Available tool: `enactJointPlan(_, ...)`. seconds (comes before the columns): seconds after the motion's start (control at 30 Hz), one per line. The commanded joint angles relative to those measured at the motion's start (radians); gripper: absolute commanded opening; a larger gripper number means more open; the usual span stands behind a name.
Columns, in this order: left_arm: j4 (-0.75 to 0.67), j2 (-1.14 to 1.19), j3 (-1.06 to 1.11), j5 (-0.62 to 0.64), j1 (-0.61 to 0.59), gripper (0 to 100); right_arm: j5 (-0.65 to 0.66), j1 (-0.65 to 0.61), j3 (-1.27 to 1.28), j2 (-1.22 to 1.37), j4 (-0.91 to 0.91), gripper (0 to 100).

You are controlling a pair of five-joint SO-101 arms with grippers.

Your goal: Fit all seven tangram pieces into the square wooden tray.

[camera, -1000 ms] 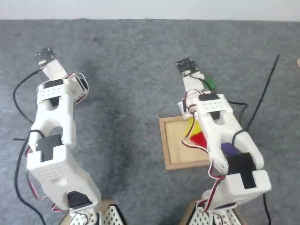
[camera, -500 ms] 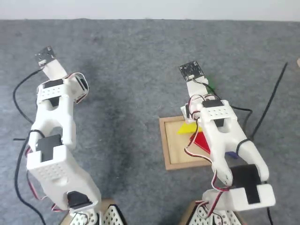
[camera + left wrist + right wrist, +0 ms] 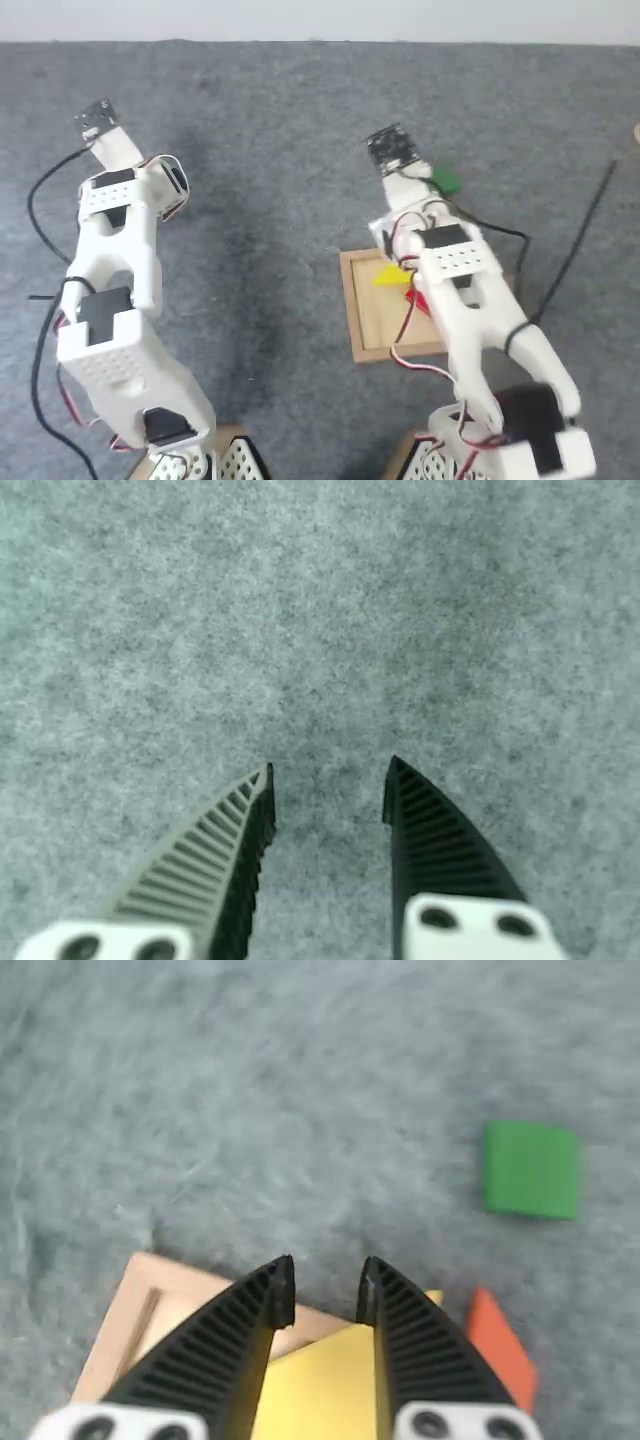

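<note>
Green square [image 3: 531,1170] shows whole in right wrist view, partly covered from above.

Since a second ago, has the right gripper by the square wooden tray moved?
Yes. The right gripper swung slightly left in the high view, toward the square wooden tray's left rim, away from the green square piece.

The counter [image 3: 270,140] is covered edge to edge in a grey, speckled, felt-like surface. Along its far edge runs a plain pale wall [image 3: 320,18]. The light is soft and even.
</note>
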Motion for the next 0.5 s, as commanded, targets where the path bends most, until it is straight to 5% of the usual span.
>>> enactJointPlan(0.0,-0.02,-0.009,-0.018,-0.028,0.008,18,0.031,-0.016,-0.069,0.085,-0.016,11.8)
enactJointPlan(0.47,-0.02,-0.009,-0.018,-0.028,0.008,18,0.034,0.108,-0.04,0.042,0.028,11.7)
